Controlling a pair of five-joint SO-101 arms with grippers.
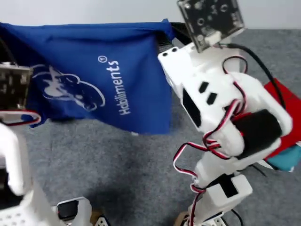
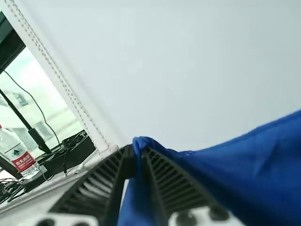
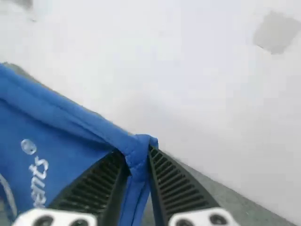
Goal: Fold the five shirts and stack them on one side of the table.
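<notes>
High view, from the left: my left arm (image 1: 14,160) stands raised at the near-left corner, with its wrist lifted toward the far-left side of the bench (image 1: 117,169). My left gripper (image 2: 137,153) is clamped on a bunched corner of the blue shirt (image 1: 94,80), a small tuft poking out past the tips. The shirt hangs between my two grippers like a banner. Its top edge is pulled fairly taut and its printed face is toward the camera. The lower hem hangs over the grey bench, though I cannot tell whether it touches.

Thin knit like this is light, limp and a little stretchy. It will sag or fold wherever I let slack in, and a pinched corner can creep out if I pull too hard. Corners and seams are the right places to hold, since the doubled cloth gives the ribbed pads something to bite.

Farther right, my right arm (image 1: 221,103) is folded up high, with the forearm angled toward the far side. My right gripper (image 3: 139,153) is closed on the shirt's other top corner, the hem wedged between the jaws. At the right edge, partly behind that arm, red cloth (image 1: 282,96) lies on teal cloth (image 1: 289,160). I take them for shirts already folded and stacked.
</notes>
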